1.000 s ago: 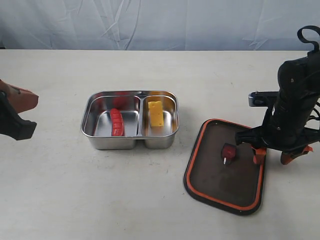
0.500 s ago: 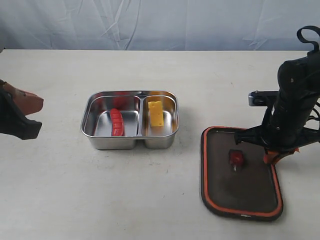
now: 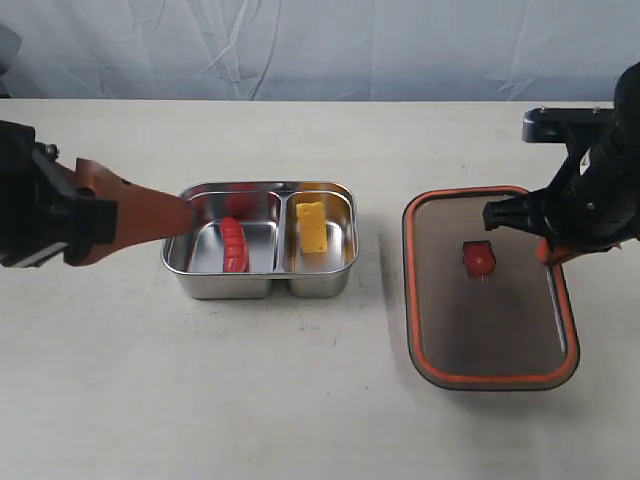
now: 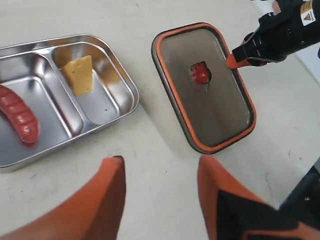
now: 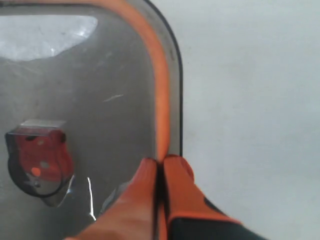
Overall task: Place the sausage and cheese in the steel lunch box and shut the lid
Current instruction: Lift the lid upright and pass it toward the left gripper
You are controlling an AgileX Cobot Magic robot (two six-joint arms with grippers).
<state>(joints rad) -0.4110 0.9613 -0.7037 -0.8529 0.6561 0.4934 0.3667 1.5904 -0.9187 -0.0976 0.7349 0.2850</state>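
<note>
Right gripper (image 5: 160,165) is pinched shut on the lid (image 5: 100,100), its two orange fingertips meeting on the orange seal at one long edge. In the exterior view that is the lid's (image 3: 490,320) right edge. Whether the lid is clear of the table (image 3: 300,400) I cannot tell.

Left gripper (image 4: 160,170) is released, fingers spread with nothing between them. In the exterior view it reaches towards the left end of the lunch box (image 3: 300,285), well above the rim; there is no contact.

Contents: sausage (image 3: 232,245) lies in the left compartment and cheese (image 3: 311,228) in the right one, with the divider between them. Both sit below the rim.

Step in hand, as I judge it: filling is done and closing the lid is what remains. The lid is gripped but is well apart from the box, on its right.

Next move calls for:
- carrying the lid across to sit over the box;
- squaring its rounded corners to the box's corners;
- lowering it level, then pressing so the seal seats.

An edge pinch could let the far side droop and catch the rim first.

Surroundings: bare pale table and a light backdrop behind. A red tab (image 3: 478,258) sits at the lid's centre. Nothing lies between lid and box. The left gripper beside the box may steady it, but it could foul the lid as it comes down.
</note>
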